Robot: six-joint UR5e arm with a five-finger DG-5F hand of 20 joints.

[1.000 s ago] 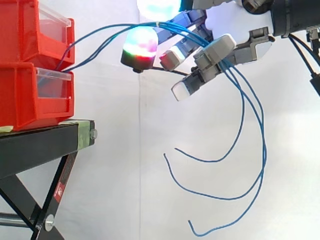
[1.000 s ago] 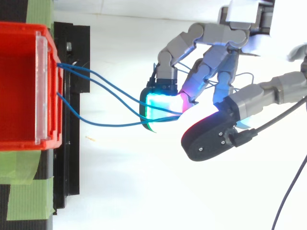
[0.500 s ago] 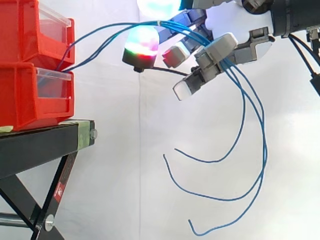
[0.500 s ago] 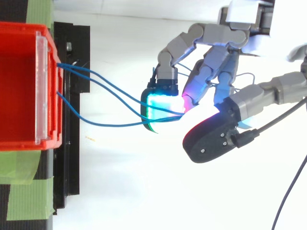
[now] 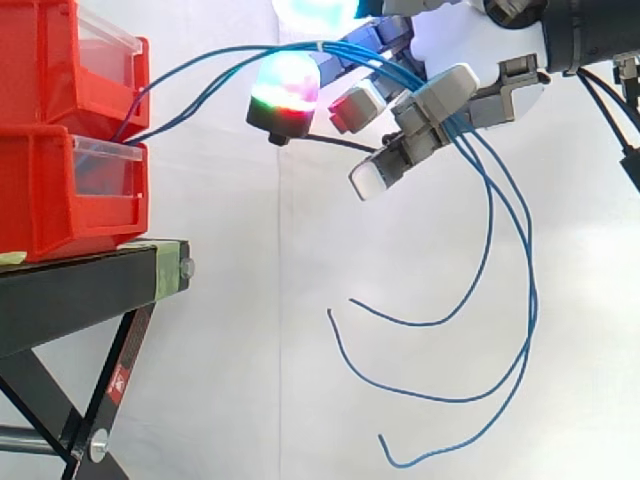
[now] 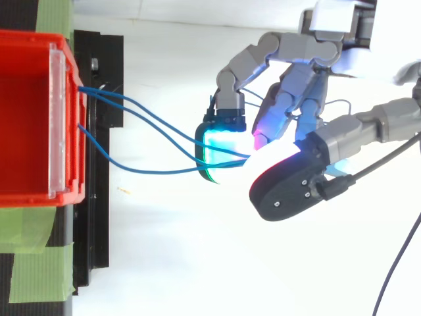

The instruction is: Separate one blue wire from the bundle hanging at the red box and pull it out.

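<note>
1. One hand [image 5: 440, 100] is clenched: its fingers curl around the blue wires [image 5: 300, 47], and the strands pass between the glowing fingertips [image 5: 285, 90] and the thumb.
2. Top view: the wires end between the cyan pad and the thumb pad, touching both; whether any single strand is separated from the rest cannot be told.
3. Below the hand, on its wrist side, three loose wire ends hang free in long curves, apart from one another.
4. Beyond the fingertips, the wires span open air in a shallow arc to the stacked red bins [image 5: 50, 190], meeting them where the upper bin sits on the lower one.
5. Farther out and lower than the hand, the bins rest on the black stand [image 5: 80, 290].
</note>
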